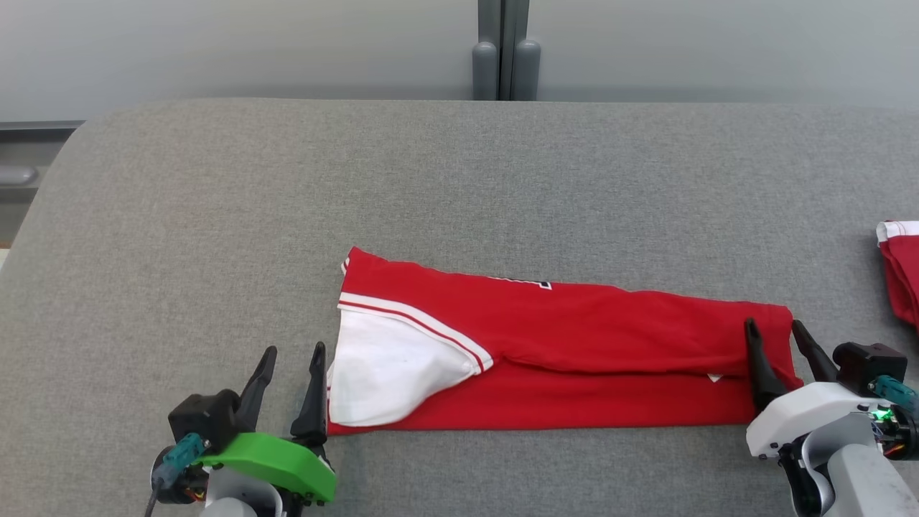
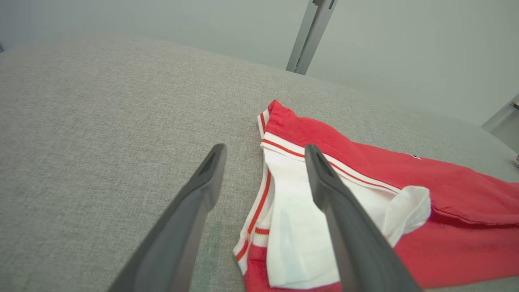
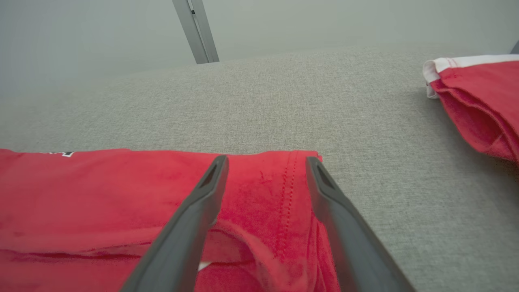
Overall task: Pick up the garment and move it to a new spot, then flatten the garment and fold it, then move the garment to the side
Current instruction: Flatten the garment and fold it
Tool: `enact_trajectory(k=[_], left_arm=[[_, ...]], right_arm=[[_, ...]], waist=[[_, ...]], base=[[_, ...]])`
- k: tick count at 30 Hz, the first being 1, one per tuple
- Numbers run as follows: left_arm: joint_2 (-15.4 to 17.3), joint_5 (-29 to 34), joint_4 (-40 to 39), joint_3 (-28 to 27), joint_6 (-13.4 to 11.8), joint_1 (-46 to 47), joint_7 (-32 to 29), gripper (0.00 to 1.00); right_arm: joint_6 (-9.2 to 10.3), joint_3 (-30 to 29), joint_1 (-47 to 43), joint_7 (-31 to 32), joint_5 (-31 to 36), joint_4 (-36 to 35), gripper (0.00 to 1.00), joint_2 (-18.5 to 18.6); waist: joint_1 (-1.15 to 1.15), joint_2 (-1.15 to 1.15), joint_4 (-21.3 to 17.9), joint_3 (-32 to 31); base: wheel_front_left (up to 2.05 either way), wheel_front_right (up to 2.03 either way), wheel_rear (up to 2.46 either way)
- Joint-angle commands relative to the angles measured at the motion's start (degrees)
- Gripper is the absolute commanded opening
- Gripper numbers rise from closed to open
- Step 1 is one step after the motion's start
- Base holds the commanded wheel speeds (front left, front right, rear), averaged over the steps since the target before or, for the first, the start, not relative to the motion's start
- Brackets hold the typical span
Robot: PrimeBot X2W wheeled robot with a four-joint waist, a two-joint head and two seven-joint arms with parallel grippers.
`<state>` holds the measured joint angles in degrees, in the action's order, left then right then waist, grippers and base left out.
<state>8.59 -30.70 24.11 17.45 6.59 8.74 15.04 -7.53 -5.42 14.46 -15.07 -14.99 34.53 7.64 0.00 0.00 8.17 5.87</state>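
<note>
Lower left: left tool [image 1: 294,348], fingers apart, just beside red garment's [image 1: 574,337] white end; lower right: right tool [image 1: 773,324], fingers apart, over its hem.

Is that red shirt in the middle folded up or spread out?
Folded. The red shirt lies as a long narrow band, one layer's edge running lengthwise over another.

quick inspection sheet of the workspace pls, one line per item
surface: grey fabric tabletop, flat
job's things: red garment folded into a long strip, white panel at its left end
clutter: second red cloth with white trim at the right edge
grippers: left gripper jaws open beside the white end; right gripper jaws open over the hem end
cables: teal plug at the left wrist
surroundings: grey wall, post behind
</note>
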Motion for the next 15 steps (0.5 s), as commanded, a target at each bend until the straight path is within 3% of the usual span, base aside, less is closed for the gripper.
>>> enact_trajectory(k=[1,8,15], left_arm=[[-1.06,2.37,-1.03,-1.65,-0.42,-1.52,0.14,1.00],[-4.91,10.93,-3.63,-6.48,0.31,-4.05,0.14,1.00],[-5.62,12.12,-3.57,-6.24,0.77,-3.97,0.14,1.00]], right_arm=[[0.10,-0.63,-1.07,-0.10,0.52,-0.22,1.00,-0.08],[0.10,-4.11,-0.37,-0.10,4.21,5.20,1.00,-0.11],[0.10,-5.62,0.00,0.05,5.59,14.01,1.00,-1.48]], waist=[[0.00,0.00,0.05,-0.22],[0.00,0.00,1.05,-0.36],[0.00,0.00,2.09,-0.39]], base=[[0.00,0.00,0.00],[0.00,0.00,0.00],[0.00,0.00,0.00]])
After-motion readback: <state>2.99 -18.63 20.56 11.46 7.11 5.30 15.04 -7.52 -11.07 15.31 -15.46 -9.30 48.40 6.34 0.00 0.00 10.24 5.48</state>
